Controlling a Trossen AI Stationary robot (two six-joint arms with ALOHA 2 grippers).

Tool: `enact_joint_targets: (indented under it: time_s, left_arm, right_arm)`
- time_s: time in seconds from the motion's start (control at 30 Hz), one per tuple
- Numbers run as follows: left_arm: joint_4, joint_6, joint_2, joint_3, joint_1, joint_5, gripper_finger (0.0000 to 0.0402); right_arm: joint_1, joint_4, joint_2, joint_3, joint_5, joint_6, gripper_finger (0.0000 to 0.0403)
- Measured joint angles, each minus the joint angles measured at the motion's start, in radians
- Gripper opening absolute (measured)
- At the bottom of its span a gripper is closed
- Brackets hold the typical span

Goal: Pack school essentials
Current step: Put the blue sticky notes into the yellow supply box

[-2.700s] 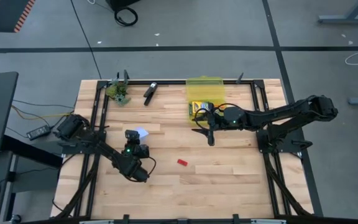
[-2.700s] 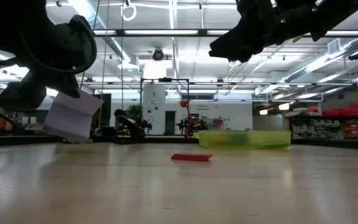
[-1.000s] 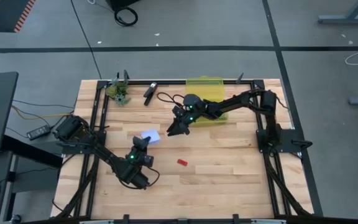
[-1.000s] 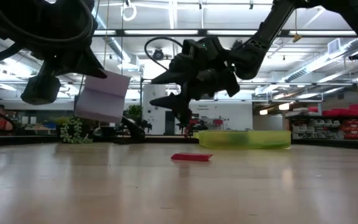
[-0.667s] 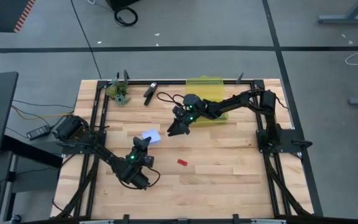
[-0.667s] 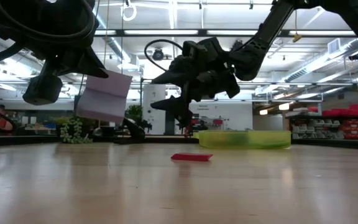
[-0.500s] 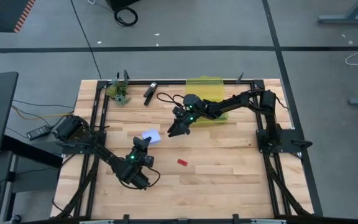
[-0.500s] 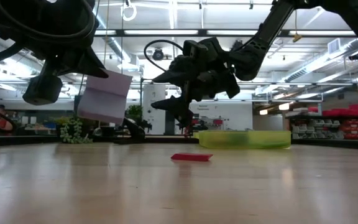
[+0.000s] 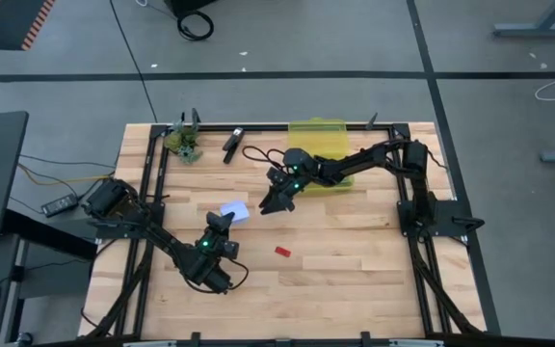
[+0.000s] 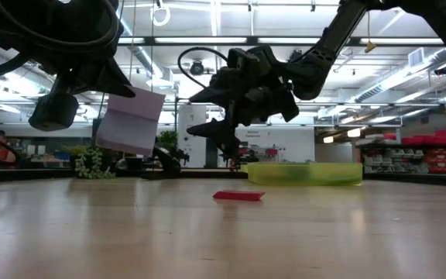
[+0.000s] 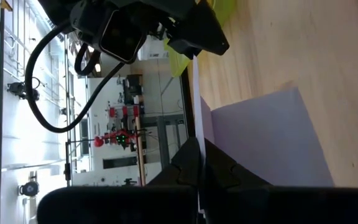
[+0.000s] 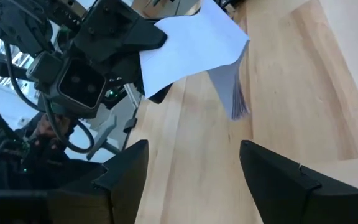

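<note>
The left gripper [image 9: 224, 218] hangs above the wooden slatted table [image 9: 355, 280] left of centre, its fingers clenched on one edge of the light-blue square paper pad [image 9: 233, 208], which it holds clear of the table top; in the low view the pad [image 10: 130, 121] tilts in the air with its pages hanging down. At the far left corner sit a small greenish clump-like object [image 9: 184, 145] and, just right of it, a black elongated clip-like object [image 9: 232, 143]. Near the table's middle, a tiny flat red piece [image 9: 281, 252] lies on the wood, nearer than both grippers. The right gripper [image 9: 269, 203] hovers just right of the pad, its fingers spread wide and empty, pointed at the pad's free edge [image 12: 194, 46] without touching it. Behind that arm, at the far edge, stands a translucent yellow-green shallow bin [image 9: 318, 127].
</note>
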Motion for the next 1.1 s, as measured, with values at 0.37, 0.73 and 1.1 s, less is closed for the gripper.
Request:
enact_joint_targets:
  time_s: [0.37,0.73,1.1]
  left_arm:
    - [0.0,0.001,0.0,0.0,0.0,0.0,0.0004]
    - [0.0,0.004,0.0,0.0,0.0,0.0,0.0003]
    - [0.0,0.004,0.0,0.0,0.0,0.0,0.0003]
  right_arm:
    - [-0.012,0.007,0.0,0.0,-0.033,0.034,0.0261]
    - [-0.045,0.007,0.0,-0.001,-0.062,0.039,0.0261]
    - [-0.046,0.022,0.0,-0.001,-0.131,0.035,0.0261]
